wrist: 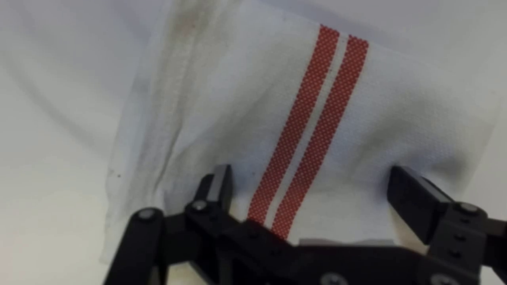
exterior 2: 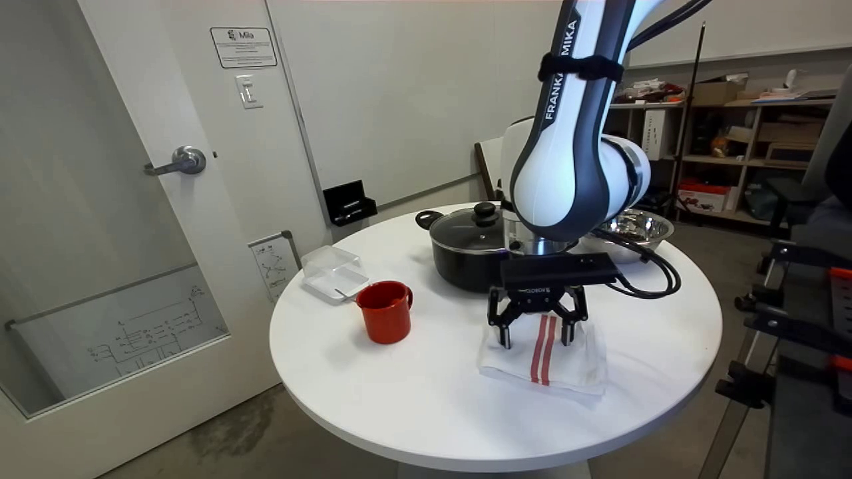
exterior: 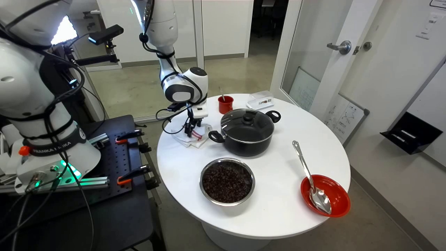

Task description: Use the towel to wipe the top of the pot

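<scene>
The towel (exterior 2: pixel 576 369), a folded white cloth with two red stripes, lies on the table beside the pot. Over it, pointing down, is my gripper (exterior 2: pixel 536 342), its jaws spread wide. In the wrist view the red stripes of the towel (wrist: pixel 253 99) run between the two fingers (wrist: pixel 414 198); nothing is gripped. The fingertips are at the cloth or just above it; contact cannot be told for certain. The black pot (exterior: pixel 247 144) stands right by the towel, its glassy dark lid (exterior: pixel 240 125) and knob on top. In an exterior view my arm hides part of the pot (exterior 2: pixel 459 266).
A red mug (exterior 2: pixel 386 319) and a clear plastic box (exterior 2: pixel 333 276) stand near the pot. Toward the opposite edge of the round white table (exterior: pixel 282 198) are a steel bowl (exterior: pixel 228 203) with dark contents and a red bowl (exterior: pixel 343 200) with a large spoon (exterior: pixel 302 162) in it.
</scene>
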Motion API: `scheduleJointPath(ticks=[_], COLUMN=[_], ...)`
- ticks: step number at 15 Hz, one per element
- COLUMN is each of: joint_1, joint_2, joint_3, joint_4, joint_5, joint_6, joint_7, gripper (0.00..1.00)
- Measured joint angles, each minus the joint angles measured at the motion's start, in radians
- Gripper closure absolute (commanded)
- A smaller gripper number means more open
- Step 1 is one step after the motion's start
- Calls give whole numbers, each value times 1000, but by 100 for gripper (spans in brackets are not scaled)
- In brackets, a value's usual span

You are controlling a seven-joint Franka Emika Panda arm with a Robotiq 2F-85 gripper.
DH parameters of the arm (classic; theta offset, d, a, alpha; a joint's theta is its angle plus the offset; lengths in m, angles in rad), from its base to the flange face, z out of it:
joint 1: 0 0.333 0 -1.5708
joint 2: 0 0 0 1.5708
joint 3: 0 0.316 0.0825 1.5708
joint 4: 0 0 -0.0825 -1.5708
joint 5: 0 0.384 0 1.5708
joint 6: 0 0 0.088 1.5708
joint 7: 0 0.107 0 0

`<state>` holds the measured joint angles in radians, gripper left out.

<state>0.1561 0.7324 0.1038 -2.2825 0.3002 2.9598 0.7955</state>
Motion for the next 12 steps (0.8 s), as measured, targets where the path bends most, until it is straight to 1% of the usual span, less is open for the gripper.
scheduleJointPath(ticks=[1,2,3,5,6,7,8,9,10,11,12], joint_1=[4,7,10,13,14,16,16,16,16,16,16], joint_2=[0,0,0,0,0,0,0,1,1,2,2], joint_3=[-3,-6,-8,-12,-15,-17,-19,-21,-22,-24,-25], joint_4=[1,2,4,10,13,15,18,20,22,25,28], joint_5=[0,0,0,0,0,0,0,0,0,0,0], joint_6=[-1,-4,-8,-19,-26,-35,-47,-60,-69,-84,-97], joint_7=[0,0,0,0,0,0,0,0,0,0,0], gripper=[11,28,34,50,44,15,17,65,61,62,69])
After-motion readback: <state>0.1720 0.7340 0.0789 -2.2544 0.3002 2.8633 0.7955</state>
